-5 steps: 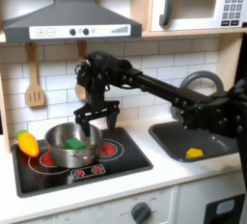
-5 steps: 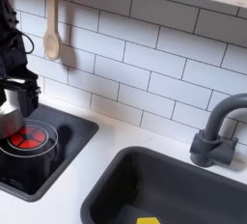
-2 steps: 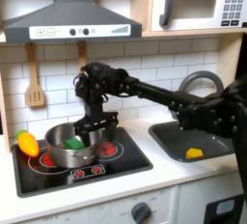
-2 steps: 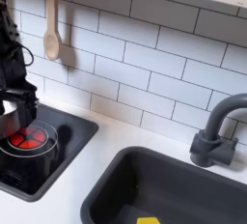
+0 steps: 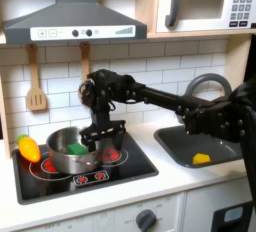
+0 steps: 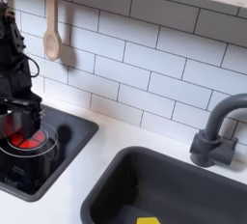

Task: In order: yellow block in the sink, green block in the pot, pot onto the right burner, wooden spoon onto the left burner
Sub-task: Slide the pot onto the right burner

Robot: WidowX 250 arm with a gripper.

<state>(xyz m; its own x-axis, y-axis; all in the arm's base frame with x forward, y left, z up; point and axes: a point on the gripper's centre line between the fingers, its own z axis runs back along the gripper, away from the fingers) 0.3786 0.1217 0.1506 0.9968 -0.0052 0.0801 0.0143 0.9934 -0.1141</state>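
the pot point(image 5: 67, 150) sits on the left burner of the stove point(image 5: 130, 171) in the first exterior view, with the green block point(image 5: 77, 148) inside it. the gripper point(image 5: 98, 139) is down at the pot's right rim; whether its fingers pinch the rim i cannot tell. the yellow block point(image 5: 201, 158) lies in the sink point(image 5: 180, 146). the wooden spoon point(image 6: 51, 37) hangs on the wall point(image 6: 145, 54) in the second exterior view.

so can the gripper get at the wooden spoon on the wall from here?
Probably yes. The wooden spoon hangs on the wall with bare tile around it, above the gripper, which is down at the pot rim. It must rise first.
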